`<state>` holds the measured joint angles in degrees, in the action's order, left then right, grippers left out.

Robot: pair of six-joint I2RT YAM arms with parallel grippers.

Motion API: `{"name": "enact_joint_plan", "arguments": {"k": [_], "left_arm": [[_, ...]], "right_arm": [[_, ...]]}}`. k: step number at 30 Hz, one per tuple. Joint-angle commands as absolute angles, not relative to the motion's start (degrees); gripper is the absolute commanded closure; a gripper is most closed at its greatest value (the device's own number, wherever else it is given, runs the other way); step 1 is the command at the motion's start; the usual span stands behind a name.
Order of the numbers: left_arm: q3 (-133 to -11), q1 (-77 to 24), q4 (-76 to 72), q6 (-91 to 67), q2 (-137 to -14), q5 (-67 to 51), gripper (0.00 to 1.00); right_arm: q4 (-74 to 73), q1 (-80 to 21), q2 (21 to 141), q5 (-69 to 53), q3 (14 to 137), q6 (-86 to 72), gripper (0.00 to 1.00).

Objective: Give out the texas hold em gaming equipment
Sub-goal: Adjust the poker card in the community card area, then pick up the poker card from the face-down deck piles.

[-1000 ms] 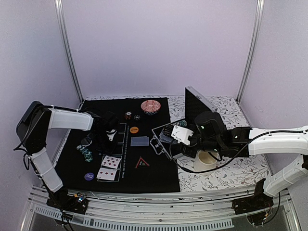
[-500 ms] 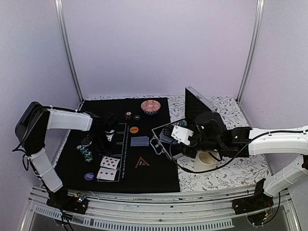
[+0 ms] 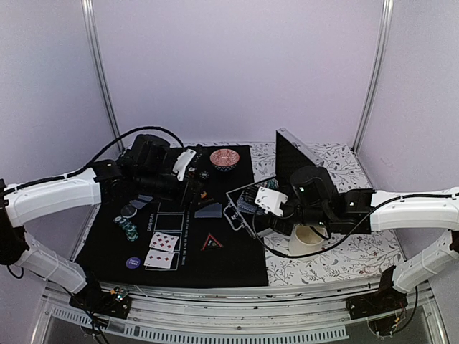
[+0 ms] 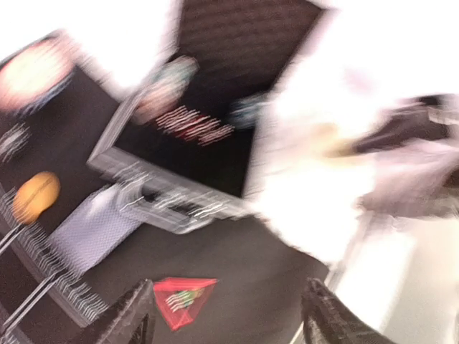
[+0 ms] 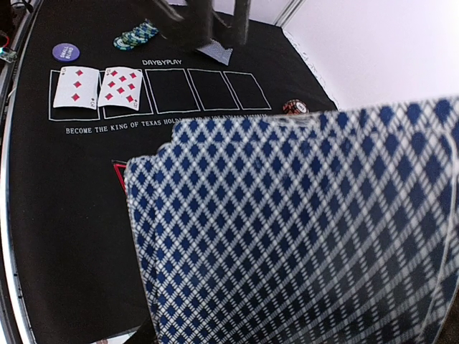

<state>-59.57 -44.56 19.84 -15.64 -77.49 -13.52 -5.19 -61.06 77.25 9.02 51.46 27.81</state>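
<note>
My right gripper (image 3: 257, 213) is shut on a fanned stack of blue-diamond-backed playing cards (image 5: 301, 229) that fills the right wrist view and hides its fingers. My left gripper (image 4: 229, 315) hangs open and empty over the black mat (image 3: 237, 265). The red triangle marker (image 4: 183, 297) lies just inside its left finger. In the top view it hovers near the orange disc (image 3: 203, 193) and a face-down card (image 3: 209, 210). Two face-up red cards (image 3: 163, 249), a green chip stack (image 3: 129, 228) and a purple disc (image 3: 133, 263) lie at the mat's left. Another face-down card (image 5: 215, 51) lies farther left.
An open metal case (image 3: 247, 197) stands right of the mat, its lid upright. A white cup (image 3: 307, 240) sits under the right arm. The red patterned bowl (image 3: 224, 158) is at the mat's far edge, with a black chip (image 3: 204, 174) beside it.
My left arm lifted off the mat's left side and swung right toward the middle, and its jaws opened. The right arm and its cards have not moved.
</note>
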Motion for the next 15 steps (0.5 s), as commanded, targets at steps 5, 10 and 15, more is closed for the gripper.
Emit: {"name": "enact_joint_plan", "arguments": {"k": [5,10,15], "left_arm": [[-54.93,-50.91,-4.26,-10.75,-76.83,-27.56,0.19],[-56.71,-52.72,-4.39,-8.00,-79.26,-24.04,0.18],[-61.11,-52.92,-1.06,-8.30,-83.54,-18.46,0.19]], "right_arm": [[-4.62,-60.91,78.26,5.90,54.91,26.94,0.58],[-4.66,-60.96,78.12,5.75,54.83,26.74,0.58],[-4.50,-61.15,78.18,5.60,54.75,26.46,0.58]]}}
